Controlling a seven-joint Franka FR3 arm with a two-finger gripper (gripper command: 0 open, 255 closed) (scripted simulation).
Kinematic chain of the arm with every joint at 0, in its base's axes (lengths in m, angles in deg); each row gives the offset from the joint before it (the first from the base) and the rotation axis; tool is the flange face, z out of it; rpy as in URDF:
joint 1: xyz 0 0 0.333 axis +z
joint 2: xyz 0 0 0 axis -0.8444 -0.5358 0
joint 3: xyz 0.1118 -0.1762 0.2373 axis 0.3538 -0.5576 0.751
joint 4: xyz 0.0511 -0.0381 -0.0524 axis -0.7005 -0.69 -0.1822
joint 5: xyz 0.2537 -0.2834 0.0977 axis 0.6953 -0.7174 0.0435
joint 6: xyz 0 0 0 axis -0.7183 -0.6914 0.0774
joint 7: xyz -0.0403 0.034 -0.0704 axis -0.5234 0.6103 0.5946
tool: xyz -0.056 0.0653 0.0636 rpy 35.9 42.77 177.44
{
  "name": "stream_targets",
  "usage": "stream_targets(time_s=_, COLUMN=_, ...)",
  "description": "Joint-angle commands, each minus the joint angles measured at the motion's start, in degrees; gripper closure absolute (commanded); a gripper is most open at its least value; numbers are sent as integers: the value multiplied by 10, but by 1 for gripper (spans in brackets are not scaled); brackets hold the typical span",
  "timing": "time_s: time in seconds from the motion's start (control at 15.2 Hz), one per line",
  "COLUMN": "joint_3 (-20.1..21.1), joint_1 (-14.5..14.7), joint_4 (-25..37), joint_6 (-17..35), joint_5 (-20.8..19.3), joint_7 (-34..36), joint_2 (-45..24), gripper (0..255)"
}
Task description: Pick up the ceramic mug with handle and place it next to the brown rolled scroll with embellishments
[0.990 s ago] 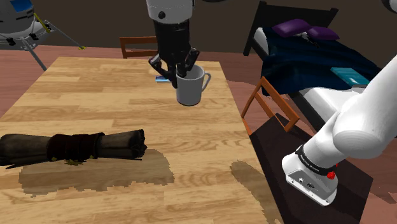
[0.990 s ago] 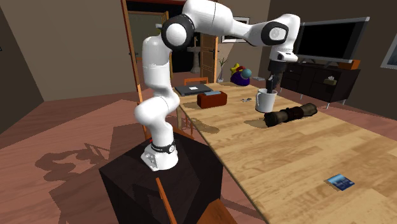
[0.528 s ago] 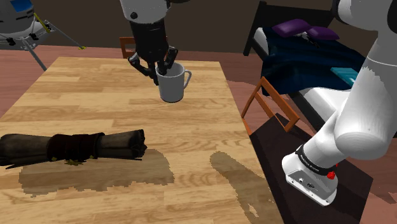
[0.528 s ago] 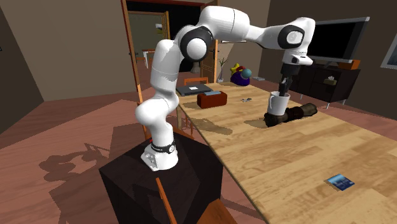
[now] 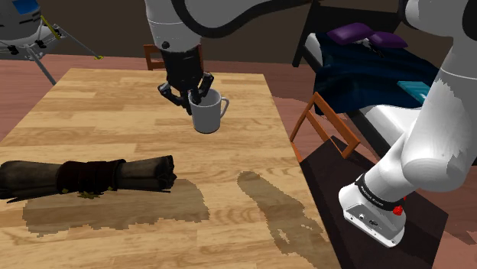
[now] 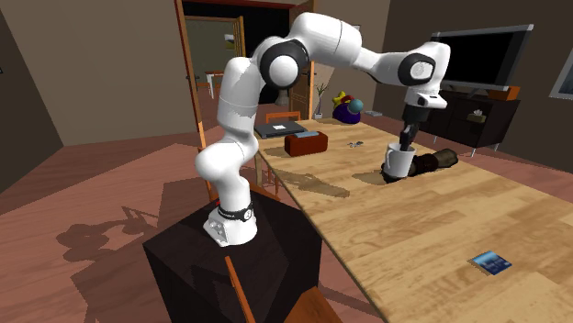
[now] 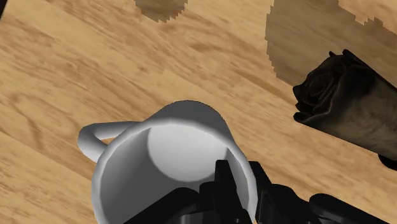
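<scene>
Nearest in the shoulder view: brown rolled scroll point(image 5: 92, 176) lying on wooden table point(image 5: 115, 107). Farther back, at 1 o'clock from scroll: plain white mug point(image 5: 208, 113), smooth and cylindrical, loop handle toward 3 o'clock. Black gripper point(image 5: 193, 95) clamped on mug rim, one finger inside, one outside.

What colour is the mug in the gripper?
The mug is plain white to light grey, with no pattern; the wrist view shows it best.

Long wooden table point(image 5: 115, 115), dark rolled scroll point(image 5: 92, 176) lying across it, small blue card point(image 6: 491, 262), reddish-brown box point(image 6: 306, 143)
</scene>
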Motion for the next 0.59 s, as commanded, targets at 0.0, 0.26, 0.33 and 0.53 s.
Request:
stream_targets(time_s=0.0, joint_3=-1, joint_1=0, joint_4=-12, joint_6=14, joint_5=-2, joint_7=2, joint_2=-2, gripper=255)
stream_targets(time_s=0.26, joint_3=-3, joint_1=-1, joint_4=-36, joint_6=42, joint_5=-6, joint_7=6, joint_2=-8, gripper=255)
stream_targets(time_s=0.33, joint_3=-3, joint_1=-1, joint_4=-41, joint_6=49, joint_5=-8, joint_7=7, joint_2=-10, gripper=255)
stream_targets(time_s=0.53, joint_3=-5, joint_1=0, joint_4=-57, joint_6=70, joint_5=-12, joint_7=10, joint_2=-16, gripper=255)
